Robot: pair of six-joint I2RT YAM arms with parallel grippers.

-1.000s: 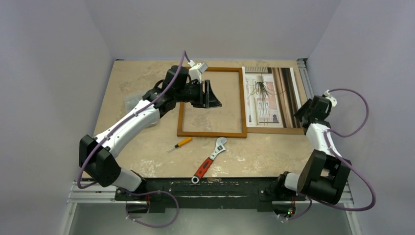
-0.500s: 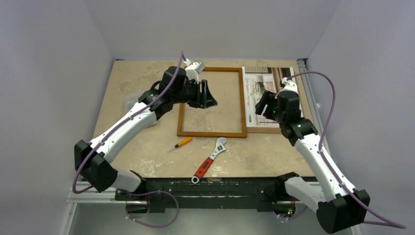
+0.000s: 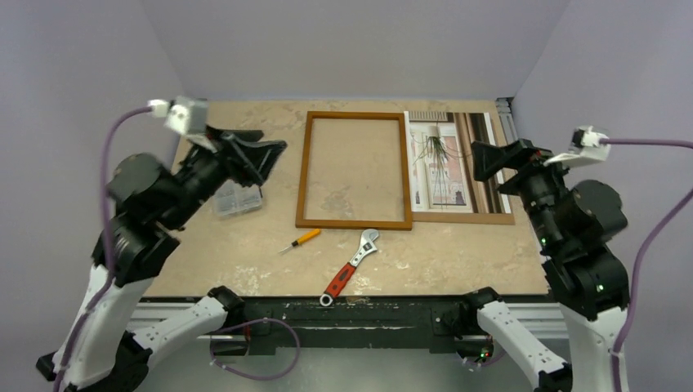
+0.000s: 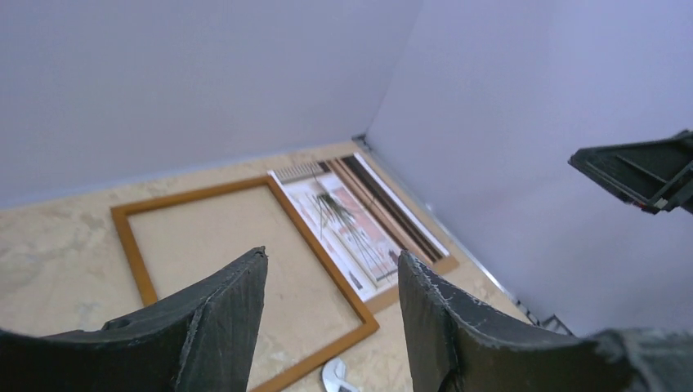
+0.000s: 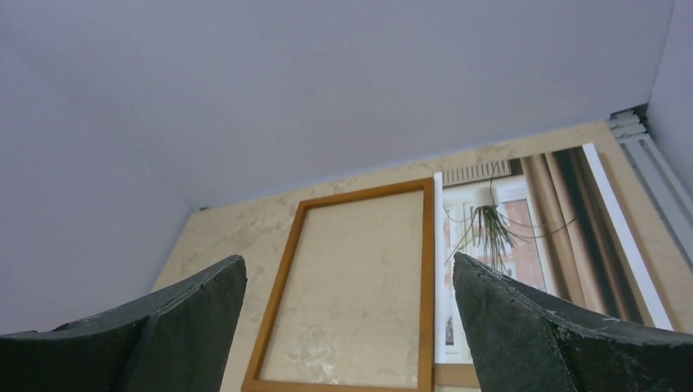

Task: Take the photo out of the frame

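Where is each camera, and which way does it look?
Top external: high behind the arms, looking down; both arms, left gripper and right gripper show.
Left wrist: on left arm, facing far-right corner; own fingers show.
Right wrist: on right arm, facing back wall; own fingers show.
Both wrist views share the frame and the photo beside it.

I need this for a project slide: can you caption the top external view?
Photo lies on the table beside the empty frame; left claw and right claw open, holding nothing.

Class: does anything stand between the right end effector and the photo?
Nothing visible does. The photo lies uncovered beside the empty frame, and the open right end effector hangs above its right edge.
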